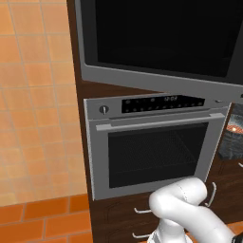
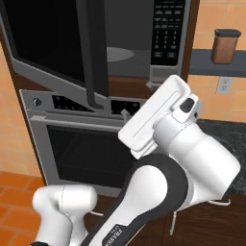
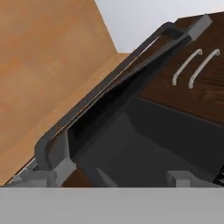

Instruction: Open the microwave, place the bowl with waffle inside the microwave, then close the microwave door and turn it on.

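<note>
Microwave [image 2: 144, 53]: we record it built into dark wood cabinets above a steel oven [image 1: 154, 149], at the top of both base views. Its grey cavity stands exposed in the right base view, with a pale round turntable [image 2: 117, 54] on the cavity floor and a dark button panel [image 2: 168, 31] at the right edge.

Microwave door [image 1: 161, 35]: we list it as swung open toward the left, black glass in a silver-grey frame. In the left base view it spans the upper picture and overhangs the oven's control strip. In the right base view its dark vertical bar handle [image 2: 96, 53] hangs in front of the cavity's left part.

Oven: closed, with a horizontal steel handle [image 1: 159, 122], a knob [image 1: 104, 109] at the left of the display strip and a dark window. Cabinet drawers [image 1: 123, 220] with pale handles sit below it.

Hand [image 3: 116, 177]: we see two small grey fingertips [image 3: 181, 178] standing wide apart with nothing between them, so it is open. The hand view looks along the door's grey frame edge, with brown cabinet fronts and two pale handles [image 3: 194, 65] beyond.

Arm [image 2: 178, 144]: white, bent in front of the oven, reaching up toward the cavity.

Brown canister [image 2: 226, 46]: upright on a shelf [image 2: 216, 69] at far right, well apart from the microwave.
</note>
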